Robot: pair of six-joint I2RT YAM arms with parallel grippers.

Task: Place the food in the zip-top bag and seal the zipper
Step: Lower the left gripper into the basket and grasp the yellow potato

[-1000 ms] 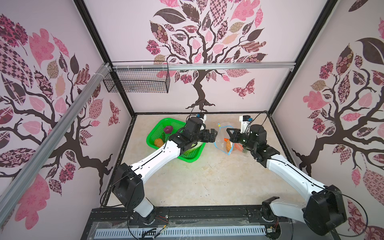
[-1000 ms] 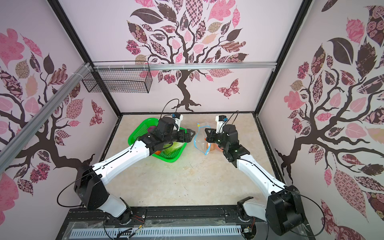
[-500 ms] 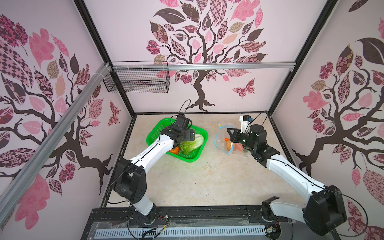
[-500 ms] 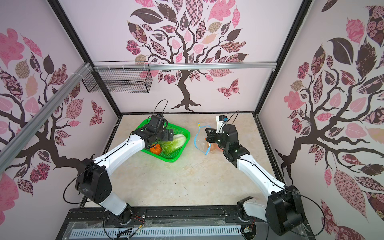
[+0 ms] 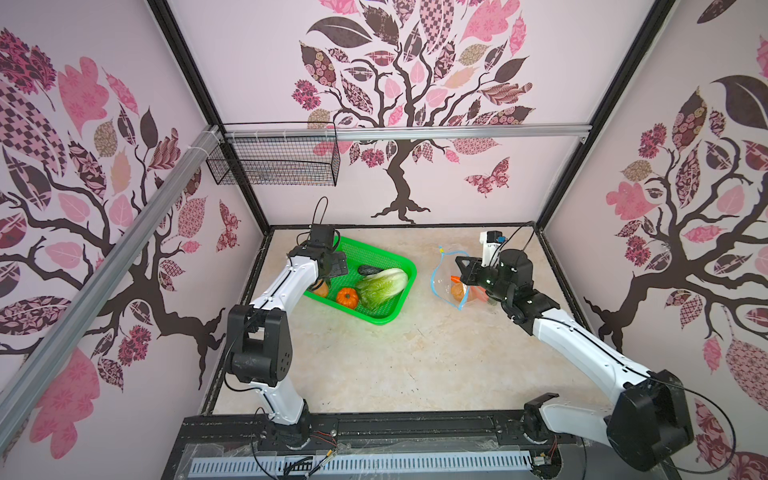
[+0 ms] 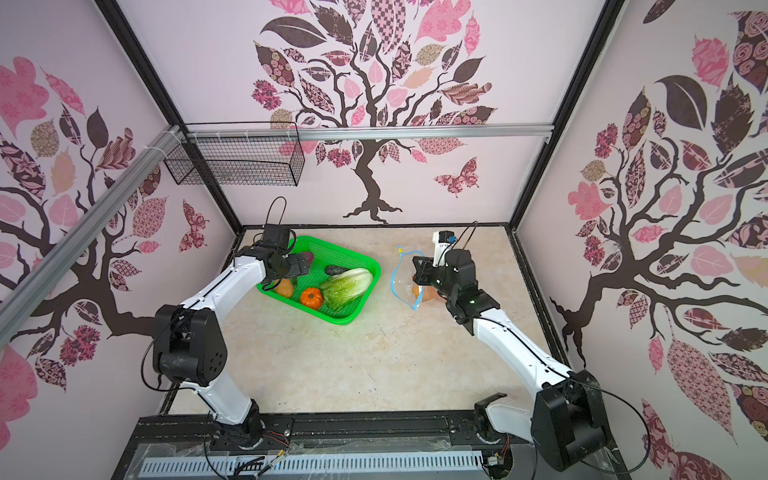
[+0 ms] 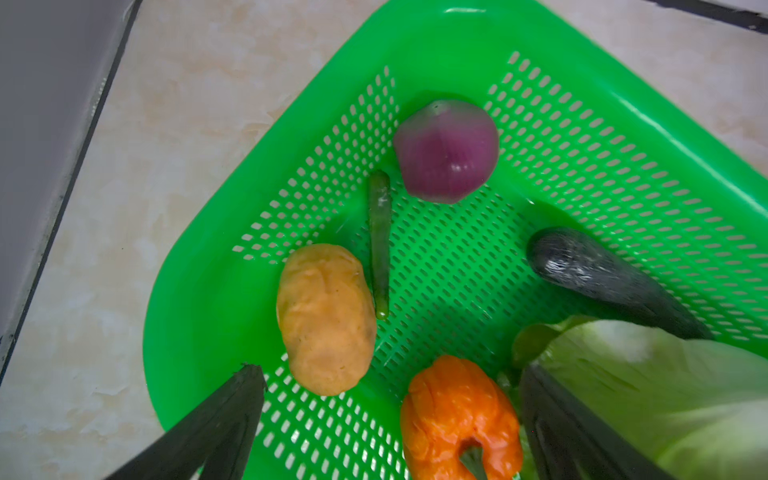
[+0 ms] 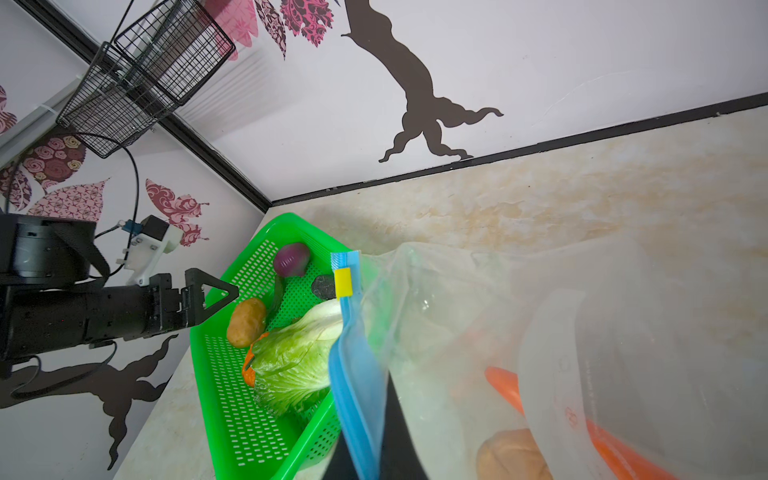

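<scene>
One empty, wide-open left tool (image 7: 388, 370) hovered by the potato (image 7: 326, 318), at the pumpkin's (image 5: 347, 298) 9 o'clock, best gripped across its narrow middle; the right tool (image 5: 461, 270) pinched the zipper (image 8: 353, 374).

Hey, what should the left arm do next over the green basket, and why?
Probably lower the left tool onto the potato, which lies by its open jaws in the basket, then close. The right tool holds the mouth of the zip-top bag open, ready for more food.
</scene>
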